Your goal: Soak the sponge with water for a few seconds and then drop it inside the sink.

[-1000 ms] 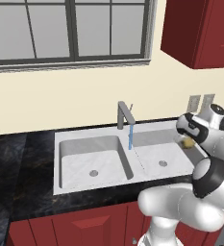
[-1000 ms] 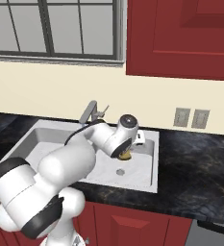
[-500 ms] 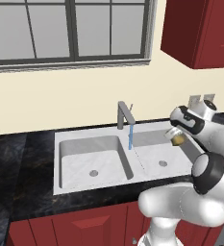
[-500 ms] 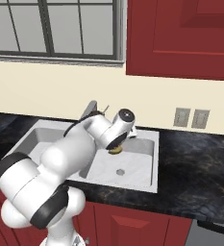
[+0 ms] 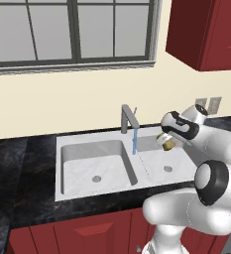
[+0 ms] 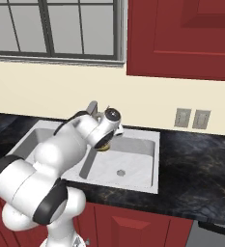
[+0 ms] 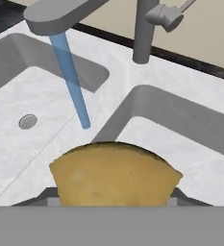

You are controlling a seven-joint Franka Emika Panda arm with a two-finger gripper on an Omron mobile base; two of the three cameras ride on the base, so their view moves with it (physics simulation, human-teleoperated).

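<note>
My gripper (image 5: 165, 142) is shut on the yellow-olive sponge (image 5: 168, 143), holding it over the right basin of the light marbled sink (image 5: 87, 138), a short way right of the water (image 5: 135, 141). The blue stream falls from the square grey tap (image 5: 128, 118) onto the divider between the basins. From the right base view, the sponge (image 6: 104, 146) peeks out under the gripper (image 6: 105, 144) over the sink (image 6: 155, 161). The hand view has the sponge (image 7: 114, 175) low in front, with the water (image 7: 72, 79) and tap (image 7: 142, 29) beyond it, apart from the sponge.
Black stone counter (image 5: 18, 163) surrounds the sink on both sides. Two wall outlets (image 6: 191, 118) sit on the cream wall at the right. Red cabinets (image 5: 206, 30) hang above, and a window (image 5: 72, 30) is behind the tap. The left basin's drain (image 7: 28, 121) is bare.
The arm has swung left, carrying the sponge from the right side of the sink toward the tap and the stream. The grip has not changed.
</note>
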